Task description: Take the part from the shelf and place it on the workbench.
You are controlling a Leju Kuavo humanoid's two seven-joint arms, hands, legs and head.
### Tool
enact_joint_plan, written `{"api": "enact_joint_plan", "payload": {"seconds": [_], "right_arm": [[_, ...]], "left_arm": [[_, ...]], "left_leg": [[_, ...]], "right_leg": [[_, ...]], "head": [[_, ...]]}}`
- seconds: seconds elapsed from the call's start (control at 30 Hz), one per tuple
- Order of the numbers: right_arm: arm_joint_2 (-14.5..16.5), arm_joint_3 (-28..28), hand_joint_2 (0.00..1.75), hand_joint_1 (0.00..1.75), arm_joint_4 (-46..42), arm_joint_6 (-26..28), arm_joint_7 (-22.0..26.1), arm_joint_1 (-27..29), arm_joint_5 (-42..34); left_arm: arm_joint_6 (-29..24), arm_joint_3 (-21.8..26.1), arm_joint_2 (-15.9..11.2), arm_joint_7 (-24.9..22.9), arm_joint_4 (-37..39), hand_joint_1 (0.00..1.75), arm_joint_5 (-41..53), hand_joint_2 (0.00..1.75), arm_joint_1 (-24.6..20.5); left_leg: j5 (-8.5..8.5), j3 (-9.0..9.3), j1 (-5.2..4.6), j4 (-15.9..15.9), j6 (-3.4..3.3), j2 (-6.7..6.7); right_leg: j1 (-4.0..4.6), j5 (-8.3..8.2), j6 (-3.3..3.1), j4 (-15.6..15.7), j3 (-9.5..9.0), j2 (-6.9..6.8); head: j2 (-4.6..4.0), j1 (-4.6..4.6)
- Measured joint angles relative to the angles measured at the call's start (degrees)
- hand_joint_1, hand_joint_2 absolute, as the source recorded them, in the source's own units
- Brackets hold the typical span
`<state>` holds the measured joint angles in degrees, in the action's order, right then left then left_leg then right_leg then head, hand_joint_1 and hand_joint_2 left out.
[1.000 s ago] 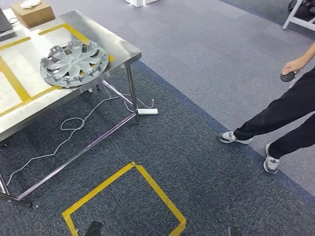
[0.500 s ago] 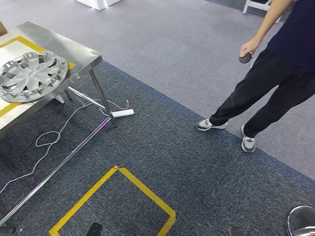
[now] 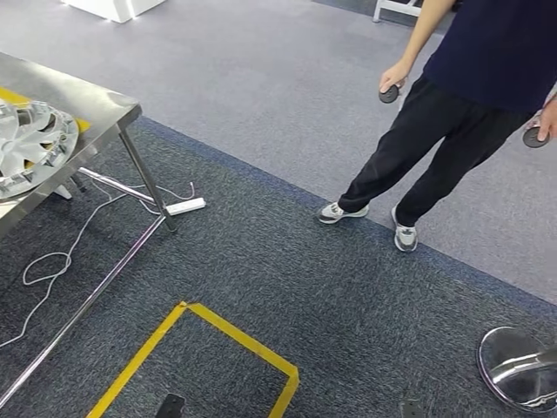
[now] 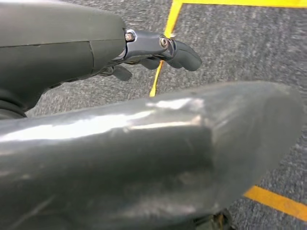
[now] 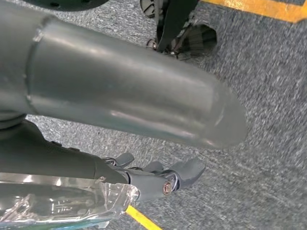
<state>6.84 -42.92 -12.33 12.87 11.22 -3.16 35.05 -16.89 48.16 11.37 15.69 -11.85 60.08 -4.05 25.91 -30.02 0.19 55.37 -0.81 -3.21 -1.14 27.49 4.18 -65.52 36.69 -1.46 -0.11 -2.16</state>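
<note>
Showing in head view: counter [image 3: 98, 109] at the left edge, a person [image 3: 473, 70] standing on the carpet opposite.
Part: hubcap [image 3: 33, 144] lies flat on the counter, face up; round, so no long axis; away from both sets of fingers.
Left wrist view: left hand [image 4: 152, 50], fingers [image 4: 184, 55] loosely spread, holding nothing, yellow tape [image 4: 164, 62] under them.
Right wrist view: right hand [image 5: 155, 179], fingers [image 5: 190, 170] loosely spread, holding nothing; clear plastic [image 5: 65, 201] behind them.
</note>
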Motion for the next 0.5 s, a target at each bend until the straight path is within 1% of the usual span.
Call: {"api": "enact_joint_plan", "payload": {"seconds": [0.03, 0.07, 0.1, 0.17, 0.2, 0.23, 0.27, 0.3, 0.33, 0.37, 0.4, 0.43, 0.47, 0.5], "right_arm": [[0.0, 0.1, 0.0, 0.0, 0.0, 0.0, 0.0, -0.2, 0.0], [0.0, 0.2, 0.0, 0.0, 0.0, 0.0, 0.0, -0.3, 0.1], [0.0, 0.3, 0.0, 0.0, 0.0, 0.0, 0.0, -0.5, 0.1], [0.0, 0.4, 0.0, 0.0, 0.0, 0.0, 0.0, -0.5, 0.1], [0.0, 0.5, 0.0, 0.0, 0.0, 0.0, 0.0, -0.5, 0.1], [0.0, 0.5, 0.0, 0.0, 0.0, 0.0, 0.0, -0.5, 0.1], [-0.1, 0.5, 0.0, 0.0, 0.0, 0.1, 0.0, -0.6, 0.1], [-0.1, 0.5, 0.0, 0.0, 0.0, 0.1, 0.0, -0.7, 0.1], [-0.1, 0.5, 0.0, 0.0, 0.0, 0.1, 0.0, -0.8, 0.0], [-0.1, 0.5, 0.0, 0.0, 0.0, 0.1, 0.0, -0.7, -0.1], [-0.1, 0.5, 0.0, 0.0, 0.0, 0.1, 0.0, -0.7, -0.3], [-0.1, 0.4, 0.0, 0.0, 0.0, 0.1, -0.1, -0.6, -0.6], [-0.1, 0.4, 0.0, 0.0, 0.0, 0.1, 0.0, -0.6, -0.8], [-0.1, 0.4, 0.0, 0.0, 0.0, 0.1, 0.1, -0.6, -0.9]], "left_arm": [[0.0, 0.0, 0.0, 0.0, 0.0, 0.0, 0.0, 0.0, 0.0], [0.0, 0.0, 0.0, 0.0, 0.0, 0.0, 0.0, 0.0, 0.0], [0.0, 0.0, 0.0, 0.0, 0.0, 0.0, 0.0, 0.0, -0.1], [0.0, 0.0, 0.0, 0.0, 0.0, 0.0, 0.0, 0.0, -0.2], [0.0, 0.0, 0.1, 0.0, 0.0, 0.0, 0.0, 0.0, -0.3], [0.1, 0.0, 0.1, 0.0, 0.0, 0.0, 0.0, 0.0, -0.3], [0.1, 0.0, 0.2, 0.0, 0.0, 0.0, 0.0, 0.0, -0.3], [0.2, 0.0, 0.3, 0.0, 0.0, 0.0, 0.1, 0.0, -0.3], [0.3, 0.0, 0.3, 0.0, 0.0, 0.0, 0.1, 0.0, -0.2], [0.4, 0.0, 0.3, 0.0, 0.0, 0.0, 0.2, 0.0, -0.2], [0.4, 0.0, 0.3, -0.1, 0.0, 0.0, 0.3, 0.0, -0.2], [0.4, 0.0, 0.3, -0.1, 0.0, 0.0, 0.4, 0.0, -0.1], [0.4, 0.0, 0.3, -0.1, 0.0, 0.0, 0.4, 0.0, -0.2], [0.5, 0.0, 0.3, -0.2, 0.0, 0.0, 0.5, 0.0, -0.2]], "left_leg": [[0.23, 0.1, -0.18, 0.2, 0.31, -0.46], [0.41, 0.19, -0.37, 0.3, 0.63, -0.88], [0.51, 0.23, -0.56, 0.4, 0.93, -1.29], [0.61, 0.26, -0.52, 0.5, 1.46, -2.06], [1.08, 0.12, -0.39, 1.0, 1.76, -1.73], [2.19, -0.44, -0.25, 2.4, 2.03, -0.93], [3.93, -1.6, -0.13, 5.1, 2.26, 0.23], [5.97, -3.31, -0.07, 8.9, 2.38, 1.43], [7.76, -5.24, -0.04, 12.9, 2.42, 2.12], [8.68, -6.77, -0.04, 15.9, 2.39, 2.48], [8.42, -7.43, -0.05, 17.0, 2.31, 2.63], [7.11, -7.03, -0.04, 15.8, 2.18, 2.75], [5.03, -5.6, 0.0, 12.7, 2.02, 3.14], [3.0, -3.75, 0.08, 8.7, 1.88, 4.28]], "right_leg": [[0.02, -1.29, -0.21, 3.7, -2.13, -1.0], [0.07, -1.99, -0.54, 6.2, -3.53, -1.75], [0.18, -2.13, -0.95, 7.2, -4.04, -2.06], [0.3, -2.3, -1.92, 7.3, -3.76, -0.85], [0.28, -2.44, -2.32, 7.3, -3.62, -0.33], [0.21, -2.61, -2.71, 7.4, -3.52, 0.23], [0.13, -2.78, -3.03, 7.5, -3.41, 0.83], [0.14, -2.87, -3.22, 7.5, -3.24, 1.45], [0.17, -2.96, -3.35, 7.5, -3.06, 2.13], [0.19, -3.01, -3.4, 7.5, -2.93, 2.85], [0.21, -3.08, -3.39, 7.5, -2.85, 3.57], [0.21, -3.16, -3.32, 7.5, -2.82, 4.28], [0.18, -3.25, -3.19, 7.5, -2.82, 5.01], [0.17, -3.36, -3.0, 7.4, -2.77, 5.69]], "head": [[0.0, -0.03], [0.0, 0.1], [0.0, 0.24], [0.0, 0.56], [0.0, 0.61], [0.0, 0.65], [0.0, 0.71], [0.0, 0.75], [0.0, 0.77], [0.0, 0.75], [0.0, 0.75], [0.0, 0.75], [0.0, 0.74], [0.0, 0.76]]}}
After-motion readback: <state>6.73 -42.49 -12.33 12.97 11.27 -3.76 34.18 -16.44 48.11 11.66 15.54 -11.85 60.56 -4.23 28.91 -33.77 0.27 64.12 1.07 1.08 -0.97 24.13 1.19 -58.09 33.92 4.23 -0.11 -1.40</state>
